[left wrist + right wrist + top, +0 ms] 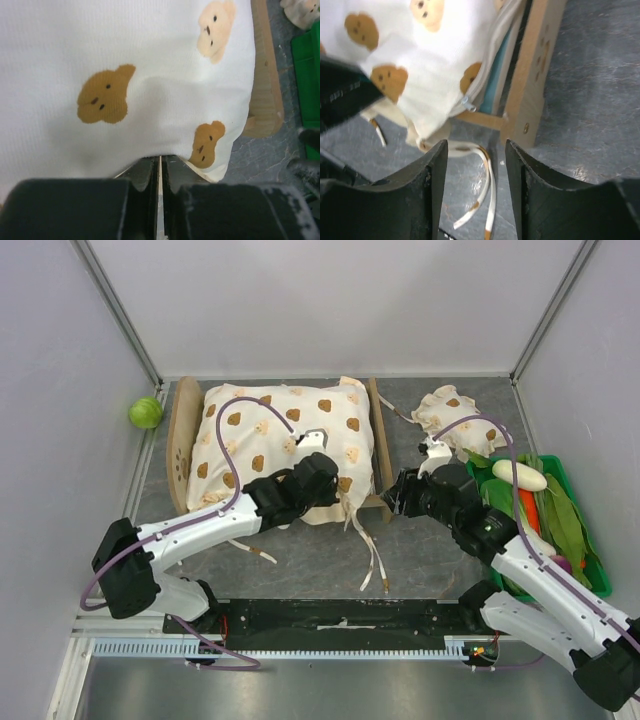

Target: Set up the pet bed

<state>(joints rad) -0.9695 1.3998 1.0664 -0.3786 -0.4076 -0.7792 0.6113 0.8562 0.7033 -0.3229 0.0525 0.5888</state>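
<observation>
While right gripper (476, 150) gapes, left gripper (159, 164) pinches cushion (150, 60).

Top cam sits high behind the arm bases, looking down and toward the far side over the whole worktop (420, 560). Left wrist cam is jammed right up against the cushion (125, 50), peeking down past the left hand (159, 162). Right wrist cam hangs low over the right hand (476, 147), facing the pet bed (540, 65) at its near-right corner. All three views share that cushion corner and the rail.
</observation>
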